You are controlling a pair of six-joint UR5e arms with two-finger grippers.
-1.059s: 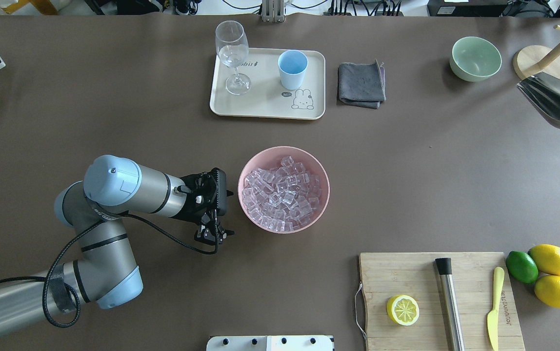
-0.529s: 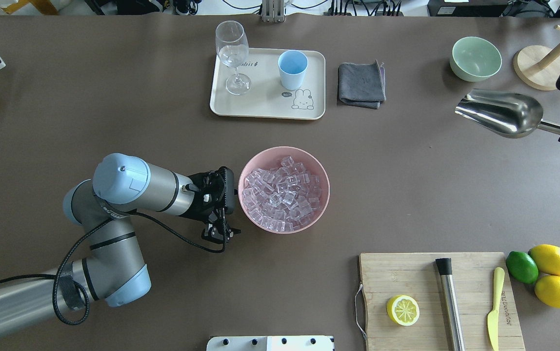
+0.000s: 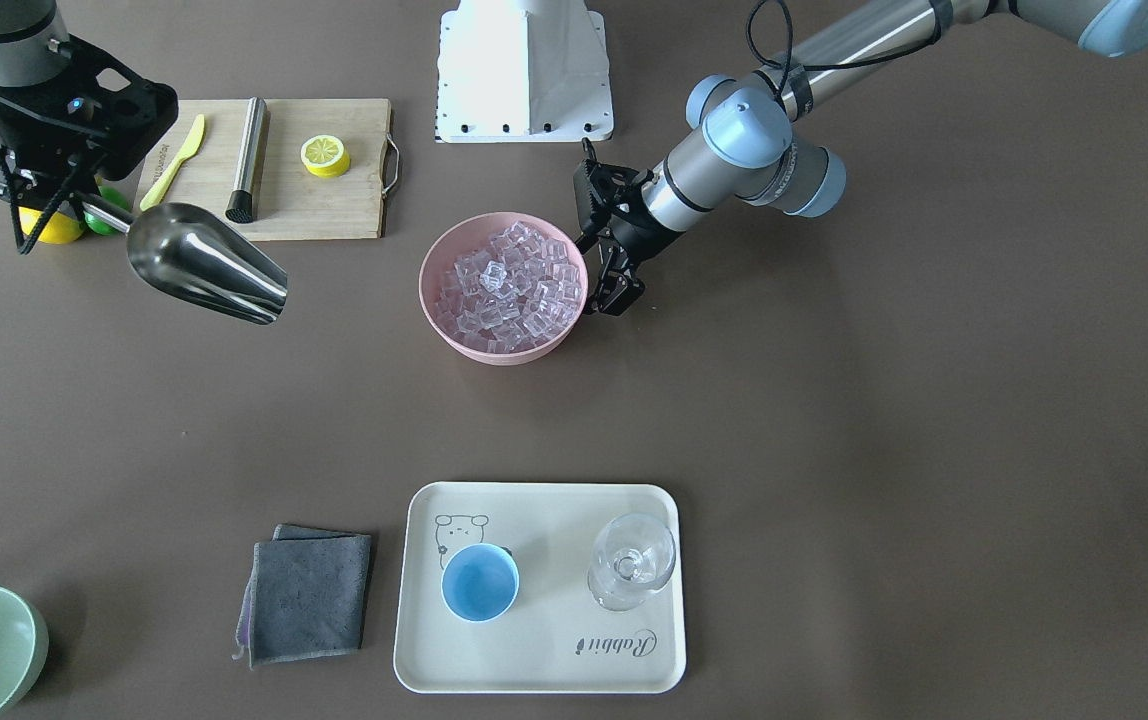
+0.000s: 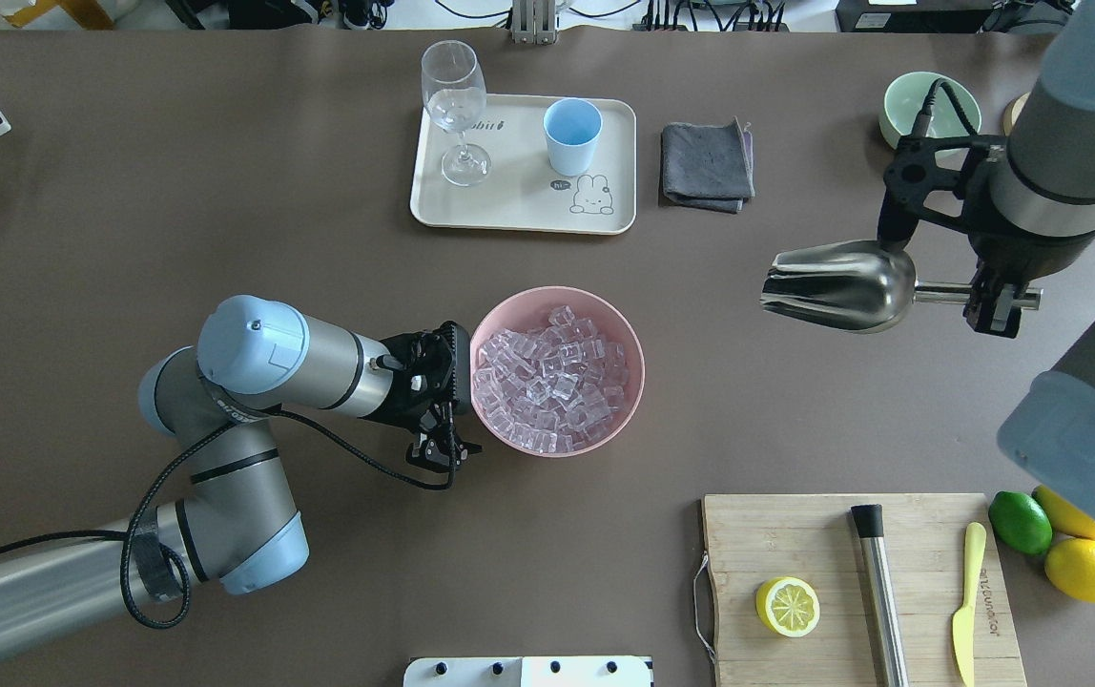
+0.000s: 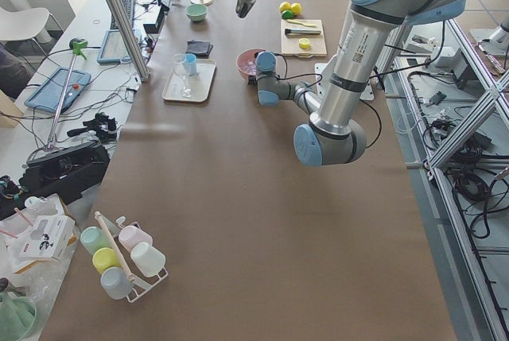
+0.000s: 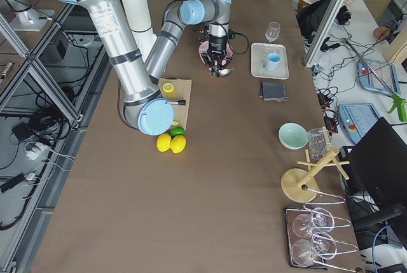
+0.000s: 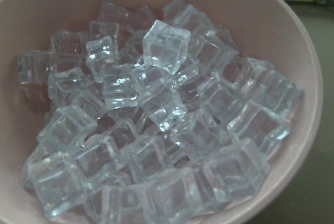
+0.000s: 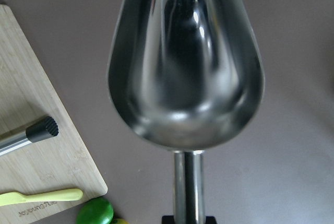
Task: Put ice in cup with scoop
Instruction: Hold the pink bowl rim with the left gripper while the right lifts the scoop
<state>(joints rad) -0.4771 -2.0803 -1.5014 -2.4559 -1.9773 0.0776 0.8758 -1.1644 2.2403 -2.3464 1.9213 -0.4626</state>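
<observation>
1. The tabletop [image 4: 223, 191] is bare between the scoop and the pink bowl, so I judge the approach free.
2. The tray [image 4: 519, 224] at the far side holds the cup and a wine glass [image 4: 454, 95], which stand apart. That tall glass is what I would steer wide of later.
3. The pink bowl [image 4: 631, 405] sits mid-table. The left end effector [image 4: 438, 450] hangs just beside its rim, and its fingers are spread wide.
4. The scoop [image 4: 843, 284] hangs empty, well to the bowl's right, mouth towards it. The right end effector [image 4: 991, 310] pinches its handle. I would dip the mouth and enter over the right rim, away from the left arm, digging shallow so the bowl stays put.
5. The cup [image 4: 572, 135] stands upright and empty.
6. The ice [image 4: 547, 377] is all heaped in the bowl.
</observation>
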